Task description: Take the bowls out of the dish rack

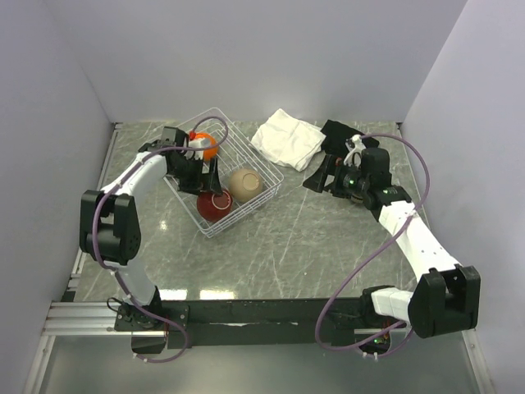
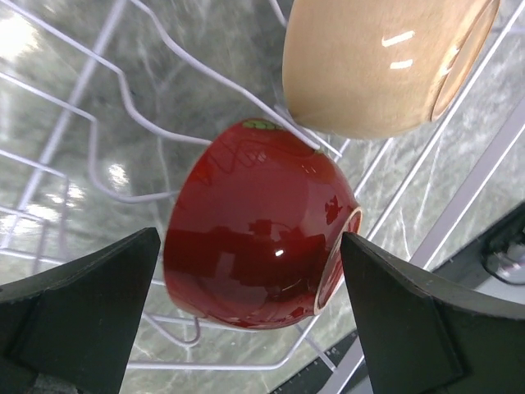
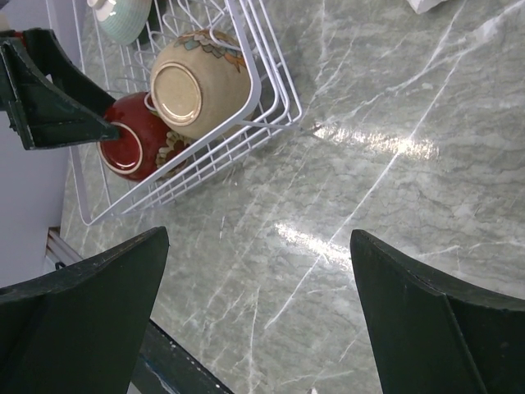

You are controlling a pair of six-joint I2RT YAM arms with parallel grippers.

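The white wire dish rack point(image 1: 271, 168) stands at the back left. In it lie an orange bowl point(image 1: 203, 144), a red bowl point(image 1: 215, 205) and a tan bowl point(image 1: 245, 184), all on their sides. My left gripper point(image 1: 205, 182) is open inside the rack. In the left wrist view its jaws point(image 2: 250, 238) stand either side of the red bowl point(image 2: 254, 205) with small gaps, and the tan bowl point(image 2: 377, 66) lies just beyond. My right gripper point(image 1: 316, 179) is open and empty, right of the rack above bare table. The right wrist view also shows a pale blue-green bowl point(image 3: 123, 16).
A folded white cloth point(image 1: 285, 138) lies behind the rack's right corner, close to my right gripper. The grey marble table point(image 1: 312, 246) stretches in front of the rack. Walls close in at the back and on both sides.
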